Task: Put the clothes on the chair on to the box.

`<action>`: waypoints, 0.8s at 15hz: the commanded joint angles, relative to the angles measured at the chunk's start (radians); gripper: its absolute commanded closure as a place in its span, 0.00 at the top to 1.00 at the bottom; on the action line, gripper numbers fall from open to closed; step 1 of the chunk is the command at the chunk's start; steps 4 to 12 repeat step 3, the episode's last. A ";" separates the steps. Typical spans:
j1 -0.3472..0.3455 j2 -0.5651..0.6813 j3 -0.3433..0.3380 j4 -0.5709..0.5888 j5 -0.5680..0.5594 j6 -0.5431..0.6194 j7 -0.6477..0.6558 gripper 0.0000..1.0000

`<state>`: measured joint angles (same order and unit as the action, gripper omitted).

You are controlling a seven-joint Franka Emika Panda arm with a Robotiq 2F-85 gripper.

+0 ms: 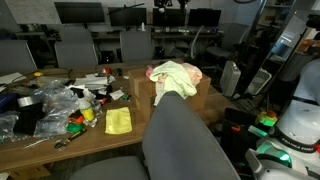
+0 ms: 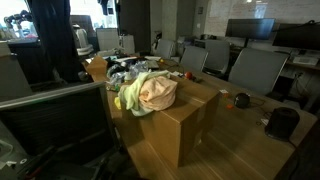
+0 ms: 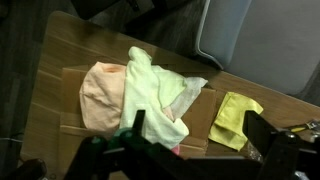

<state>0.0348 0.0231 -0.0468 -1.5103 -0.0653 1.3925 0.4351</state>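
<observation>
A heap of clothes (image 1: pixel 172 78), light green and peach, lies on top of the brown cardboard box (image 1: pixel 205 98). The heap also shows in an exterior view (image 2: pixel 148 92) on the box (image 2: pixel 185 125), and in the wrist view (image 3: pixel 140 95) on the box (image 3: pixel 197 112). A grey chair back (image 1: pixel 185 140) fills the foreground, and I see no clothes on it. In the wrist view my gripper (image 3: pixel 195 132) is open and empty. It hangs above the box, its fingers to either side of the heap's edge. I can make it out at the top edge of an exterior view.
A yellow cloth (image 1: pixel 118 121) lies on the wooden table next to the box and also shows in the wrist view (image 3: pixel 235 118). Bags and small clutter (image 1: pixel 45 108) cover the table's far part. Office chairs (image 2: pixel 255 68) stand around. The robot base (image 1: pixel 298 125) is beside the box.
</observation>
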 commanded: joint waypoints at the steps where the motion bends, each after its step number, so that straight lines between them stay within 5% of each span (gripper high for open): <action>1: 0.000 -0.168 0.035 -0.245 0.020 0.176 0.004 1.00; 2: -0.012 -0.059 0.033 -0.099 0.006 0.080 0.000 1.00; 12: -0.013 -0.088 0.041 -0.145 0.007 0.109 -0.001 1.00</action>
